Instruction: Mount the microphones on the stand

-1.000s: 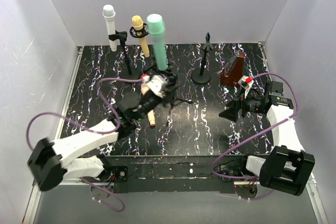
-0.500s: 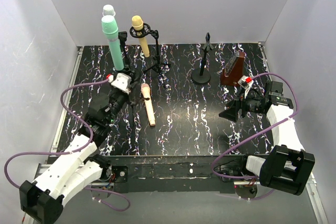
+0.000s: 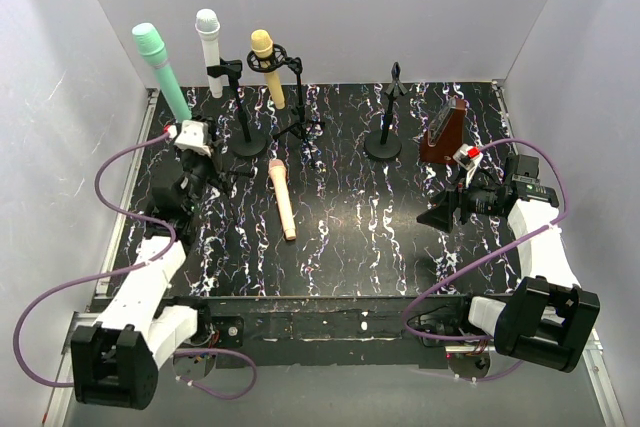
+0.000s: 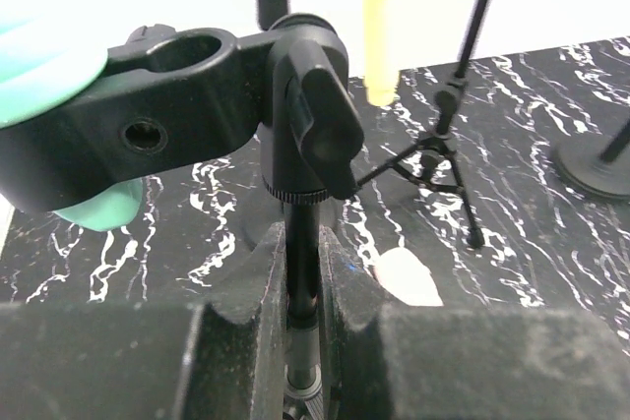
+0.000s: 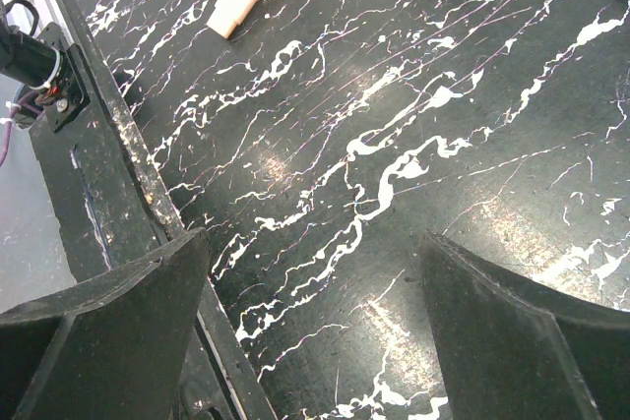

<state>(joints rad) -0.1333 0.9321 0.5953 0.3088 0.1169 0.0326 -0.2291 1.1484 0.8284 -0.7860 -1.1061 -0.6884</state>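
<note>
While the left pincer (image 4: 303, 287) is clamped on the thin black pole of a stand (image 4: 301, 233), the mint mic (image 3: 166, 76) sits in that stand's clip (image 4: 177, 95). In the top view it leans with its head up toward the far left corner, above the pincer. In the left wrist view only a mint edge shows beside the clip, at the left of the frame.

The white mic (image 3: 209, 47) is upright in the clip of a round-base stand (image 3: 248, 142) at the back left. Just to its right, the yellow mic (image 3: 266, 65) hangs head up in the ring mount of a tripod (image 3: 298, 127).

The peach mic (image 3: 283, 197) lies flat on the tabletop (image 3: 350, 237), head toward the back, just in front of the tripod's feet and apart from both arms. Its rounded head shows pale past the held pole in the left wrist view.

A third upright stand (image 3: 385, 122) is between the tripod and the brown metronome (image 3: 445, 132) at the back right.

The right pincer (image 3: 440, 215) hovers over the right side of the tabletop with its fingers (image 5: 108, 331) spread wide, nothing between them. The marbled surface and the butt of the peach mic show in its wrist view.
</note>
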